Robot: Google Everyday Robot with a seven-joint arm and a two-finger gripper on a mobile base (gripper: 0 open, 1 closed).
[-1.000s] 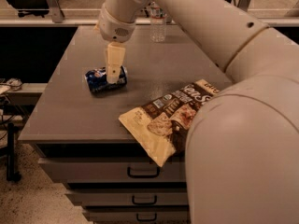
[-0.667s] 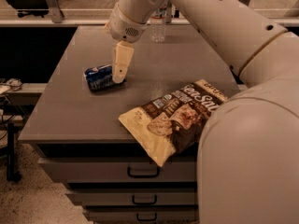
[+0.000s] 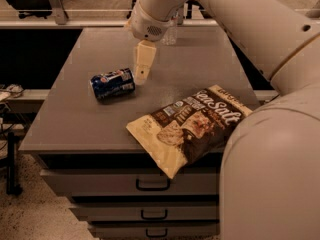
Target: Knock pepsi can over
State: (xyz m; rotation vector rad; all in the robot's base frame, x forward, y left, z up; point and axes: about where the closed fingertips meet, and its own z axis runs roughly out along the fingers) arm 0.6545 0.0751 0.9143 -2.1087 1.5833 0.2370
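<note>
The pepsi can (image 3: pixel 113 84) is dark blue with white label marks. It lies on its side on the grey cabinet top (image 3: pixel 80 114), left of centre. My gripper (image 3: pixel 142 69) hangs from the white arm just right of the can and a little above the surface. It holds nothing and stands apart from the can.
A brown and cream snack bag (image 3: pixel 192 124) lies at the front right, overhanging the front edge. A clear plastic water bottle (image 3: pixel 171 33) stands at the back behind the arm. The drawer fronts (image 3: pixel 150 184) are below. My white arm fills the right side.
The gripper has moved away from the can to the right. The can stays lying on its side.
</note>
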